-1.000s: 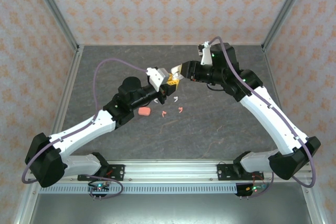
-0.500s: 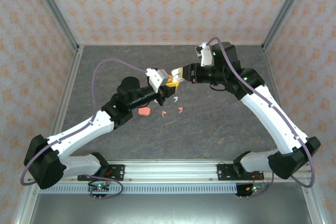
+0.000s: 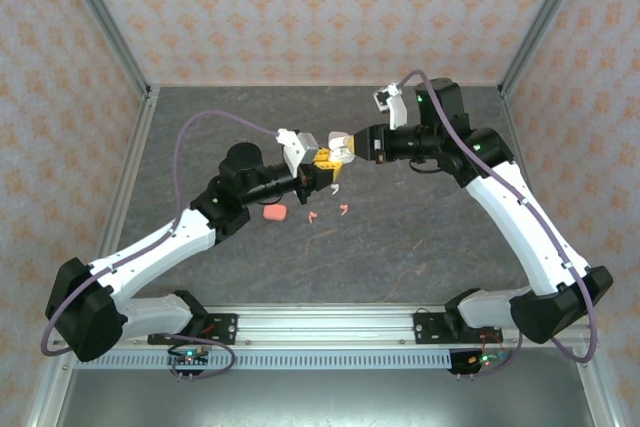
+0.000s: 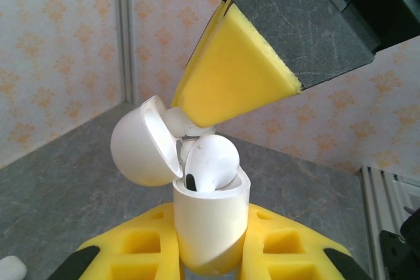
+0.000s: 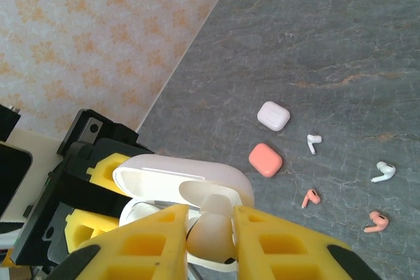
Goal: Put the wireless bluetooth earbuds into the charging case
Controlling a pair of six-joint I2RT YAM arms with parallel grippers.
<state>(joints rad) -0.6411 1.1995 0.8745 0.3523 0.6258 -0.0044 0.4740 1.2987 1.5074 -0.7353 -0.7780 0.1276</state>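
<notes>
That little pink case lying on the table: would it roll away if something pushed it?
Likely slides rather than rolls: the pink case lies flat on its broad face. Its smooth, rounded corners may let it squirt out of a pinch. Small and plastic-looking, it is probably light.

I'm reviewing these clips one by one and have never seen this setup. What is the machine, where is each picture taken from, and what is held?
Two robot arms stand at the near edge of a grey table. One picture looks down on both; the other two come from a camera on each wrist. The left end effector grips an open white charging case. The right end effector pinches a white earbud at its mouth. On the table lie a closed white case, a salmon case and loose earbuds, two white and two salmon in the right wrist's view.
</notes>
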